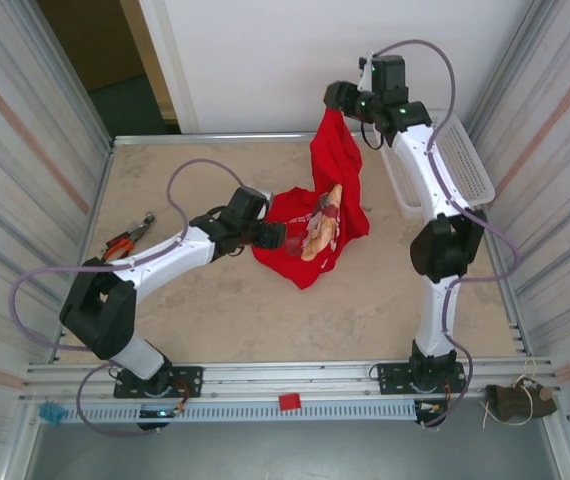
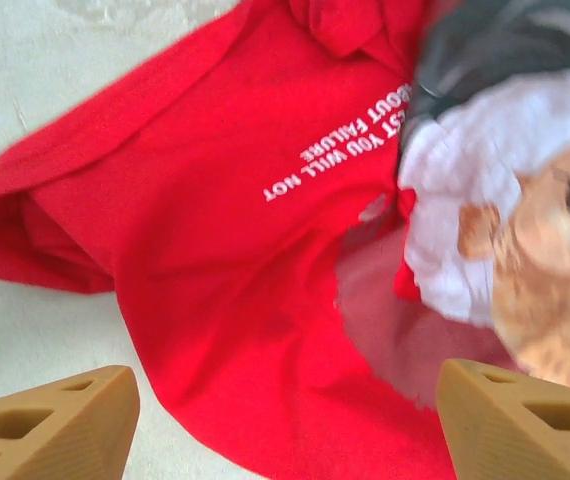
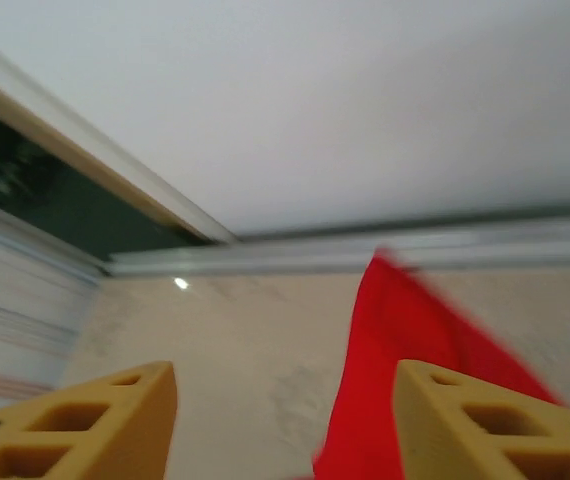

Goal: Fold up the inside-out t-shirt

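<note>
The inside-out t-shirt is bright red cloth bunched mid-table, with a pale orange graphic showing. One strip of it rises towards my right gripper at the back. In the right wrist view the right gripper stands open, and blurred red cloth hangs just inside its right finger. My left gripper sits at the shirt's left edge. Close up, the left gripper is open and low over the red cloth, near white lettering and the graphic.
A white basket lies along the right wall behind the right arm. Orange-handled pliers lie near the left wall. Corrugated walls close in both sides, and a rail runs along the near edge with a small red block.
</note>
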Robot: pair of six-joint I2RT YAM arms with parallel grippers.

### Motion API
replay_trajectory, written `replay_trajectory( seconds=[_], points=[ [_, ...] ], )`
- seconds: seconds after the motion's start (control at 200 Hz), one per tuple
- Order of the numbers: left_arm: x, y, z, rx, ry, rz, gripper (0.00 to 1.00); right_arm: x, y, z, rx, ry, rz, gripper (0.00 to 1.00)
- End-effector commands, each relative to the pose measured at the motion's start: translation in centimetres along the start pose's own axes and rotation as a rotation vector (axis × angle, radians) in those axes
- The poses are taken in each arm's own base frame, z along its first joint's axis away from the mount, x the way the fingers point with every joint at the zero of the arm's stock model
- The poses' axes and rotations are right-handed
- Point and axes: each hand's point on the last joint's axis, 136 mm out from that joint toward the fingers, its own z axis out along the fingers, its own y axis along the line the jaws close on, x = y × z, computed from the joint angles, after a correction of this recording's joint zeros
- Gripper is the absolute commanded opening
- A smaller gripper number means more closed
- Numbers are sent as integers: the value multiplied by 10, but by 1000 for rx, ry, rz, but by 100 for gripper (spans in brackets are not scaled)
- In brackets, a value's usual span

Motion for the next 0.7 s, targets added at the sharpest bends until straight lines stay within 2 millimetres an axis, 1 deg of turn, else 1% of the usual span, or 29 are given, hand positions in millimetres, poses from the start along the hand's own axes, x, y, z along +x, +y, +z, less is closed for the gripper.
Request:
replay_trajectory(
  seconds=[0.0,0.025,0.035,0.085,0.095,0.12,0.16,0.22,0.225,0.24,0.245,0.271,0.311,0.336,0.401,0.431,0.451,0.466,0.491,0.511,0.561,0.581,0.651,0.696],
  points=[
    [23,7,4,-59,68,-52,81,15,27,-47,-26,45,-47,65],
    [26,7,6,-64,79,-57,81,22,29,-53,-28,43,-50,66],
    [27,7,7,-66,85,-60,81,22,32,-59,-35,34,-51,67],
    [33,6,12,-65,112,-73,82,37,34,-77,-50,36,-33,68],
    [34,6,13,-66,116,-75,82,45,31,-77,-47,52,-25,68],
    [36,6,17,-67,126,-80,82,54,30,-85,-55,60,-10,68],
    [39,6,22,-74,144,-85,83,75,25,-94,-54,86,11,68],
    [39,3,31,-69,155,-86,83,109,18,-108,-50,121,40,68],
    [39,3,32,-67,157,-86,83,109,19,-110,-54,115,40,68],
    [39,1,35,-62,159,-85,83,120,16,-112,-50,126,44,68],
    [39,1,36,-60,160,-85,83,120,17,-113,-51,122,43,68],
    [37,-2,40,-51,160,-85,84,139,11,-116,-39,145,50,68],
    [35,-7,47,-38,160,-81,84,161,7,-124,-35,165,46,68],
    [34,-8,51,-36,161,-82,84,178,1,-127,-21,186,40,68],
    [30,-14,62,-19,161,-80,84,210,-12,-133,6,223,39,70],
    [28,-17,67,-3,161,-78,82,223,-17,-134,4,246,50,69],
    [27,-19,69,6,163,-76,79,231,-20,-135,4,261,56,69],
    [26,-21,71,15,164,-72,74,238,-23,-134,5,273,60,69],
    [23,-24,74,29,164,-68,64,248,-25,-134,1,291,67,69],
    [20,-26,75,41,164,-64,50,256,-27,-132,-4,306,71,68],
    [14,-26,73,49,157,-67,12,274,-28,-128,-18,347,66,65],
    [11,-24,71,47,152,-70,0,282,-30,-126,-13,364,60,64],
    [1,-16,57,42,123,-87,0,305,-37,-119,-1,425,44,62],
    [-2,-9,46,39,106,-107,0,317,-43,-113,10,455,47,61]
  ],
)
